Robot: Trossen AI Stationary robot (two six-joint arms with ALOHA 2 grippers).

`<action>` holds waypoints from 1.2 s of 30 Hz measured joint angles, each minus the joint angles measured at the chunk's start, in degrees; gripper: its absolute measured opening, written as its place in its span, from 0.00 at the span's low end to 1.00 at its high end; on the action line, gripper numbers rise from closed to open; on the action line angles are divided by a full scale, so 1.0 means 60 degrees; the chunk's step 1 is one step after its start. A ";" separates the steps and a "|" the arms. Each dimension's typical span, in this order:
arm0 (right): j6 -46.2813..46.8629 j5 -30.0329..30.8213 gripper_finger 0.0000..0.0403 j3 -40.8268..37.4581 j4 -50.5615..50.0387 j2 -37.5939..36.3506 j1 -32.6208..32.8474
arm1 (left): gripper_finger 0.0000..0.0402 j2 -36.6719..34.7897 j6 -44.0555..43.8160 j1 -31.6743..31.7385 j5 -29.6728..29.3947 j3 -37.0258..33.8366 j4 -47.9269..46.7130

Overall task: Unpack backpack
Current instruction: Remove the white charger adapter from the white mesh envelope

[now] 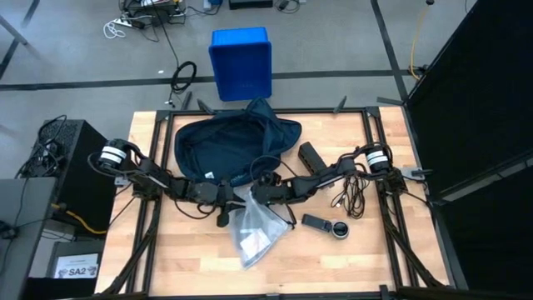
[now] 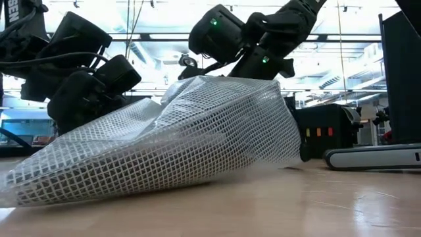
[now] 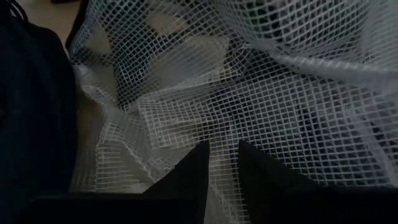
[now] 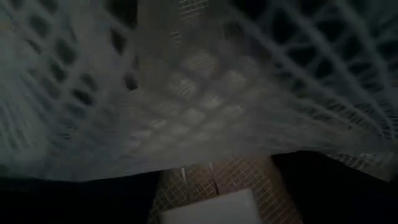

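High view showed two hands meeting at the desk's middle. Left hand [image 1: 226,200] had its fingers [image 3: 186,177] nearly together, pinching one mesh pouch [image 1: 256,230]; whether the right hand [image 1: 260,193] gripped it could not be told. One backpack [image 1: 233,143] lay just beyond, reaching the far edge. One black box [image 1: 311,157], one cable [image 1: 354,193] and one gadget [image 1: 326,226] lay right; the desk's [image 1: 166,250] near left stood open.
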 joint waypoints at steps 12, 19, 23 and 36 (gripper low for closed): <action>-0.0363 -0.0907 0.34 -0.0096 -0.0528 -0.0613 0.0172 | 0.15 0.0000 0.0030 0.0000 -0.0011 0.0000 -0.0008; -0.0481 -0.0863 0.34 -0.0095 -0.0854 -0.1422 0.0536 | 0.15 0.0000 0.0067 0.0000 -0.0041 0.0000 -0.0004; -0.0492 -0.0633 0.34 -0.0094 -0.0966 -0.1805 0.0789 | 0.15 0.0000 0.0093 0.0000 -0.0047 0.0000 0.0003; 0.0433 -0.0168 0.34 -0.0076 -0.4982 -0.3223 0.1402 | 0.15 0.0000 0.0100 0.0000 -0.0052 0.0000 -0.0009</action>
